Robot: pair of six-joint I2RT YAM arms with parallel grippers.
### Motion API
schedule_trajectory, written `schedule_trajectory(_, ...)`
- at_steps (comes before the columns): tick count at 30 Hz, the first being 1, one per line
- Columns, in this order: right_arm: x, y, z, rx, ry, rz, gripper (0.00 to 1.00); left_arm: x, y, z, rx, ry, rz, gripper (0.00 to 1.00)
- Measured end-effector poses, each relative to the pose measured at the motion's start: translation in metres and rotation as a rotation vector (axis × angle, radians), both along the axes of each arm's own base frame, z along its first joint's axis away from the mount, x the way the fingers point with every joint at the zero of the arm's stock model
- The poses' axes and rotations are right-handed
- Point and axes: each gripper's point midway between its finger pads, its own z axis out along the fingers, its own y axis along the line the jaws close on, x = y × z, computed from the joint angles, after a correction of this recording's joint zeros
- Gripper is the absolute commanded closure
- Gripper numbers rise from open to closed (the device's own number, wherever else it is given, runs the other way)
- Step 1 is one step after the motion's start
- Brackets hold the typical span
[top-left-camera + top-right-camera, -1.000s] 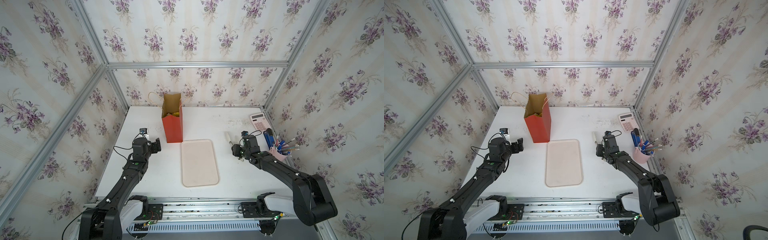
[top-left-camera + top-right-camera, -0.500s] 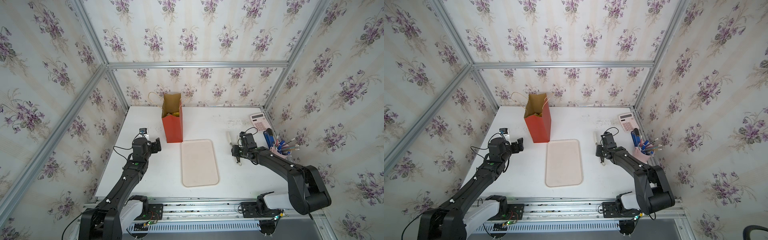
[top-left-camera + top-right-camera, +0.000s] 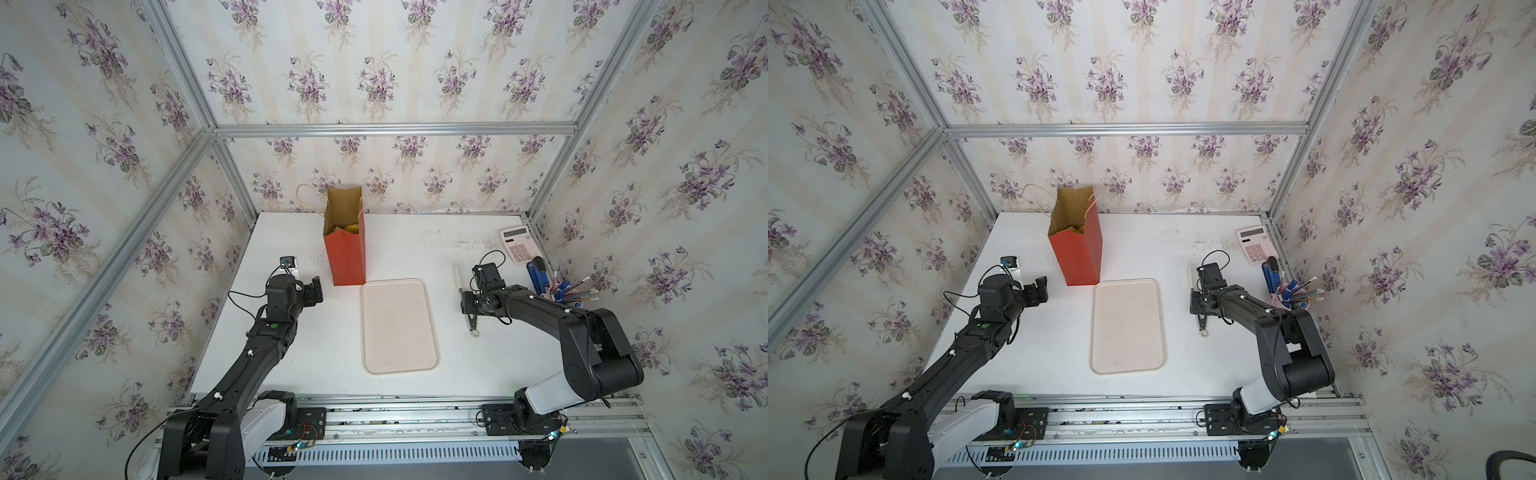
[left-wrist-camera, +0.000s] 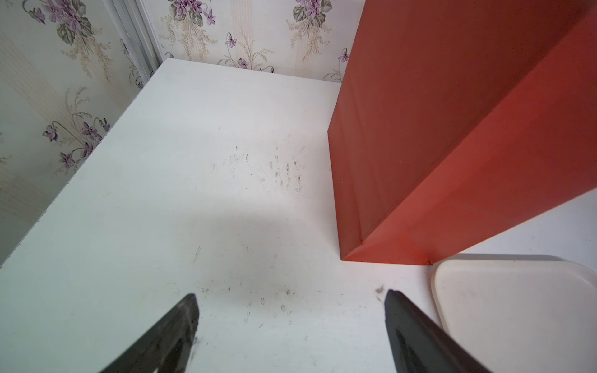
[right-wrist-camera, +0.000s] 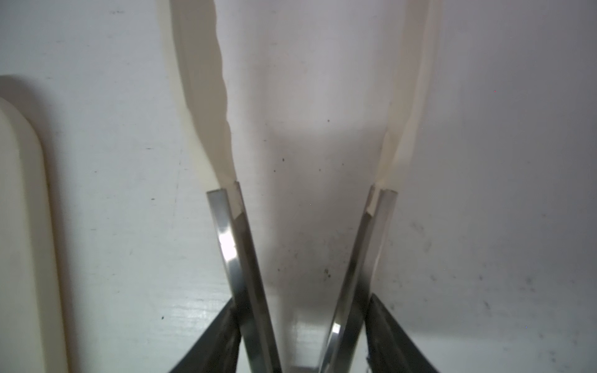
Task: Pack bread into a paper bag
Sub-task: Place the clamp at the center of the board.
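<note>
Beside tray (image 3: 399, 326), red paper bag (image 3: 345, 257) upright on desk (image 3: 415, 249), bread (image 3: 351, 227) inside, left hand (image 4: 290, 295) spread, empty, right hand (image 5: 302, 302) clasped on tongs (image 5: 226, 239).

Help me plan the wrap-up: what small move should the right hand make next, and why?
Probably open the right hand fully and let go of the tongs. The tray is bare, bread shows inside the paper bag, and the tongs, empty with their arms spread, sit low over the table beside the tray, so nothing seems left to pick up.
</note>
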Motion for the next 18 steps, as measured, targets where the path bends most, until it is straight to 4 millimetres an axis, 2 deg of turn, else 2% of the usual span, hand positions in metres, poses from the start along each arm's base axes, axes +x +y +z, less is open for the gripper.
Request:
schedule_trajectory(6,0.001,0.001,-0.003,-0.004,0.012,0.009,0.33,0.001,0.000,-0.001,0.001,0.005,0.002,0.09)
schedule_trajectory(12,-0.003,0.000,-0.006,-0.005,0.022,0.011,0.11,0.002,0.000,-0.003,0.002,0.013,0.002,0.09)
schedule_trajectory(18,-0.010,-0.005,-0.001,-0.018,0.016,-0.003,0.00,0.003,0.000,-0.002,0.002,0.011,0.003,0.09)
